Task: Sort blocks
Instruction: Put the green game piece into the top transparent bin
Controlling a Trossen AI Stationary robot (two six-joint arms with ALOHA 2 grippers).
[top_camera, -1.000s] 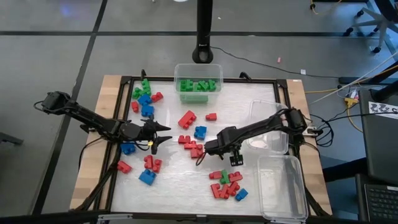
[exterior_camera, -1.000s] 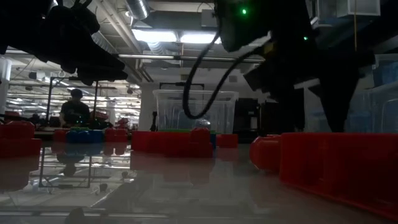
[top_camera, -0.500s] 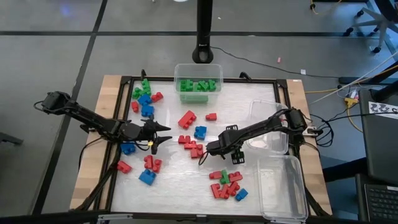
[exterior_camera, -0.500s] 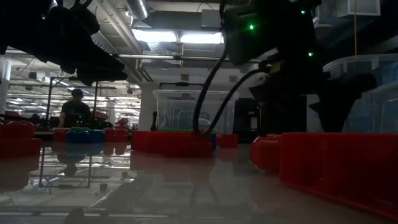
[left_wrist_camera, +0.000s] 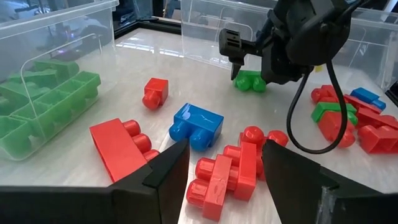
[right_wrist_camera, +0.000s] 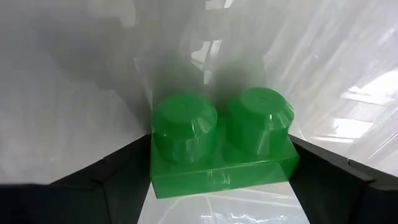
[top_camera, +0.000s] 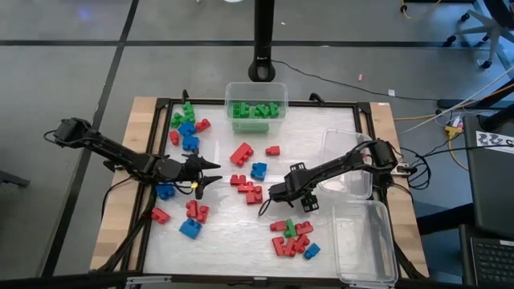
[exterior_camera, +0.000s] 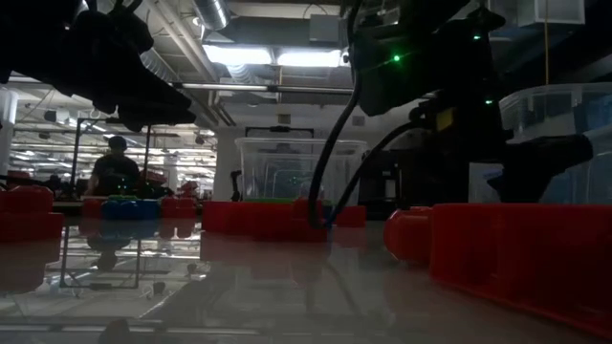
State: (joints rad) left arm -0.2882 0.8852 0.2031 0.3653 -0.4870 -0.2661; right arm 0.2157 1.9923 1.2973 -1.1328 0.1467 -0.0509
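Note:
My right gripper (right_wrist_camera: pixel 222 149) points down at the middle of the table, shut on a green two-stud block (right_wrist_camera: pixel 221 140) that lies studs up. The left wrist view shows that gripper (left_wrist_camera: pixel 249 70) with the green block (left_wrist_camera: pixel 250 81) under it; the high view hides the block below the gripper (top_camera: pixel 273 196). My left gripper (top_camera: pixel 214 173) hovers open left of centre, its fingers (left_wrist_camera: pixel 168 177) above a red block (left_wrist_camera: pixel 227 174) and touching nothing. Loose red, blue and green blocks (top_camera: pixel 249 189) lie scattered about. My right gripper has the green block between its two fingers, one finger (right_wrist_camera: pixel 112 180) at each short end (right_wrist_camera: pixel 155 168) of the block. The fingers come from above and point down, in line with the row of two studs. The block sits level on the table, studs up.
A clear tub (top_camera: pixel 255 87) with green blocks stands at the far edge. Two clear tubs (top_camera: pixel 331 144) (top_camera: pixel 365 269) stand along the right side. Block clusters lie at the far left (top_camera: pixel 186 128), near left (top_camera: pixel 191 218) and near right (top_camera: pixel 293 239). A person (exterior_camera: pixel 117 167) sits in the room behind.
My right gripper has sunk toward the table at its middle and shifted a little toward the right edge, rolling slightly at the wrist. My left arm has kept still.

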